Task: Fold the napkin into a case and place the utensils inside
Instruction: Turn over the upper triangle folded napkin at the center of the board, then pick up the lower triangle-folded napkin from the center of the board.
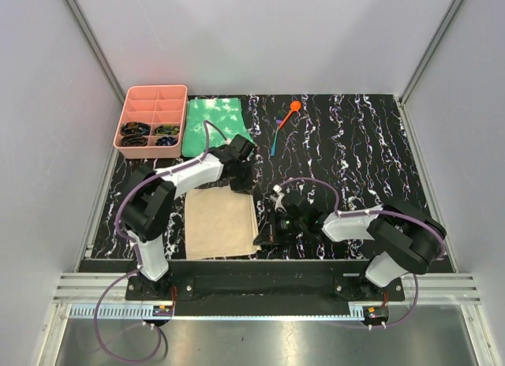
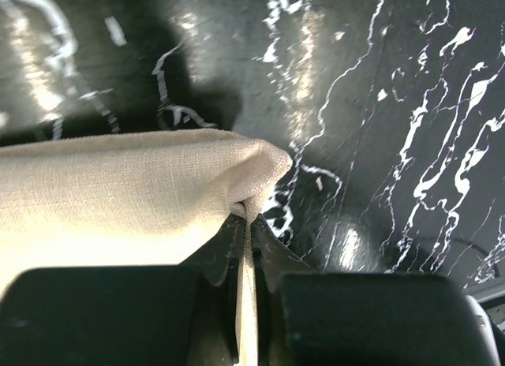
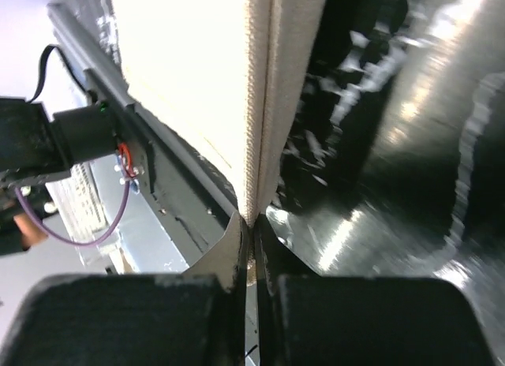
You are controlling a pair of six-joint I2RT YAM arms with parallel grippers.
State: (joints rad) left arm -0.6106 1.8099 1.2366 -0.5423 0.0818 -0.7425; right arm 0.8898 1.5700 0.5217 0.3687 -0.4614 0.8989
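Observation:
The tan napkin (image 1: 219, 224) lies folded flat on the black marbled table, near the front edge left of centre. My left gripper (image 1: 241, 181) is shut on its far right corner; in the left wrist view the jaws (image 2: 248, 218) pinch the napkin (image 2: 118, 184) at that corner. My right gripper (image 1: 265, 238) is shut on the near right corner, and in the right wrist view the doubled napkin edge (image 3: 264, 106) runs into the gripper (image 3: 251, 226). The utensils lie far back: an orange spoon (image 1: 293, 108) and a slim blue one (image 1: 274, 140).
A pink compartment tray (image 1: 151, 91) with dark items stands at the back left. A green-and-white cloth (image 1: 213, 125) lies beside it, just behind the left gripper. The black front rail (image 1: 260, 265) runs close to the napkin's near edge.

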